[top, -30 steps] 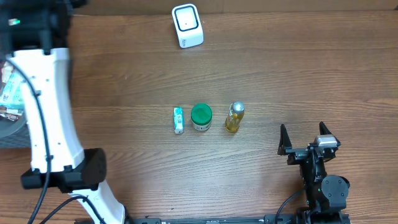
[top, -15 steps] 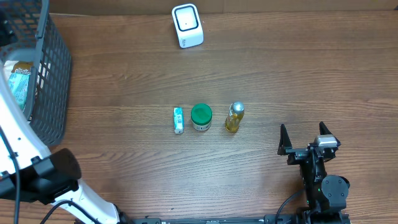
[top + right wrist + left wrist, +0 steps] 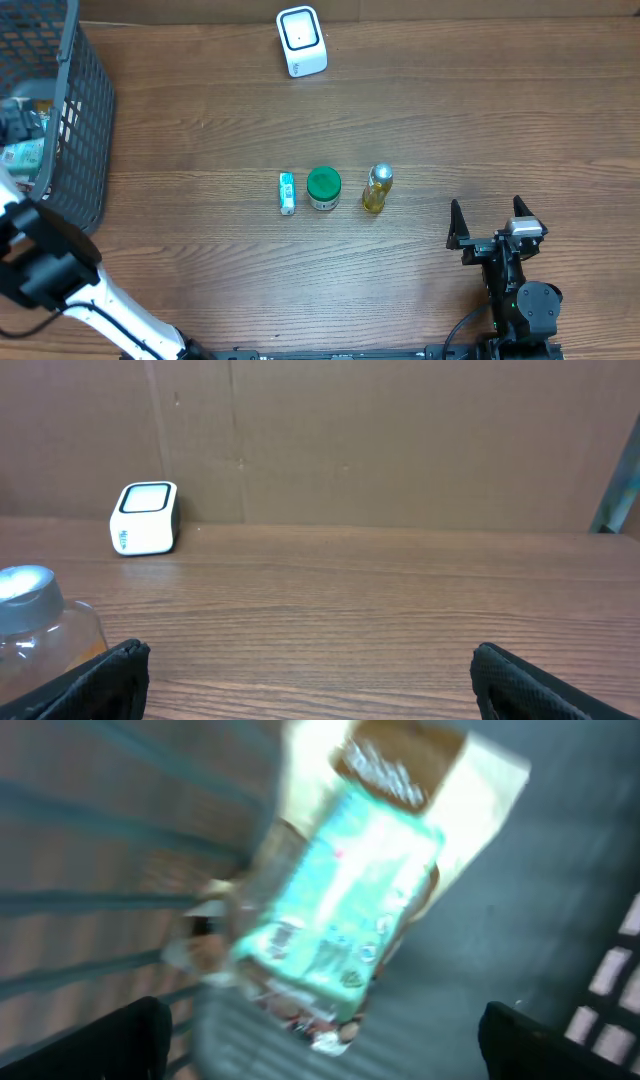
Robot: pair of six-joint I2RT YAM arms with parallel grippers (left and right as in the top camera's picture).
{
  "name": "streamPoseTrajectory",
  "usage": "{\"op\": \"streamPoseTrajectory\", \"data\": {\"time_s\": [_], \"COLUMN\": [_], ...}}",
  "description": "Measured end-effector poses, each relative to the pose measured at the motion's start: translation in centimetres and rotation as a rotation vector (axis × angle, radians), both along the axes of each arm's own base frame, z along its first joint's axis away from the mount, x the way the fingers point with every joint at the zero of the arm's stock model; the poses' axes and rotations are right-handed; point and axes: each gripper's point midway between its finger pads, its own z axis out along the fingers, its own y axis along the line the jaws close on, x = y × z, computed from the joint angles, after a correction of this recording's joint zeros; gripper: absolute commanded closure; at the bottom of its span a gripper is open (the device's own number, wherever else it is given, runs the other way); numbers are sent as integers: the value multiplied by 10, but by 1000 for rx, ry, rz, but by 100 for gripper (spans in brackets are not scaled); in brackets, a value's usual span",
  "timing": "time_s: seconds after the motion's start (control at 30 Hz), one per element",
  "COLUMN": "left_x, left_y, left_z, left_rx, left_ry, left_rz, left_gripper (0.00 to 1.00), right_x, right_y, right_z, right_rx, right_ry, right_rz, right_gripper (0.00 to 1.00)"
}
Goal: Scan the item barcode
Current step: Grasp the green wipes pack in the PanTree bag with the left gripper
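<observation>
On the wooden surface (image 3: 450, 120), a green-and-white tube (image 3: 287, 193), a green-lidded jar (image 3: 323, 187) and a yellow bottle (image 3: 377, 189) sit in a row. A white scanner (image 3: 301, 41) stands near the far edge, and a dark mesh basket (image 3: 85, 120) is at the left.

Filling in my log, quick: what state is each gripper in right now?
Left gripper: open, empty, above the packet lying in the basket.
Right gripper: open, holding nothing.
</observation>
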Motion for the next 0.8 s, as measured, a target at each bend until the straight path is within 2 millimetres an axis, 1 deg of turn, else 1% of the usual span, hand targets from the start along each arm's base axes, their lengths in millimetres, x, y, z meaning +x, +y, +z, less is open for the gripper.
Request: {"op": "streamPoseTrajectory", "data": {"time_s": [0.03, 0.1, 0.2, 0.5, 0.67, 0.73, 0.8], "left_x": [1, 2, 7, 17, 24, 24, 22], "left_y": [-2, -4, -4, 4, 17, 21, 22], "left_z": [-14, -34, -51, -48, -42, -44, -50], "left_rx": [-23, -54, -63, -17, 45, 60, 64], "left_ry": [23, 56, 71, 44, 23, 23, 35], "left_rz": [-18, -48, -88, -130, -127, -131, -141], "left_gripper": [0, 0, 0, 0, 0, 0, 0], "right_x": [0, 0, 0, 0, 0, 0, 0], "right_y": [0, 0, 0, 0, 0, 0, 0], "right_z": [0, 0, 0, 0, 0, 0, 0], "right_rx": [0, 0, 0, 0, 0, 0, 0], "right_ry": [0, 0, 0, 0, 0, 0, 0], "right_rz": [0, 0, 0, 0, 0, 0, 0], "right_gripper": [0, 0, 0, 0, 0, 0, 0]}}
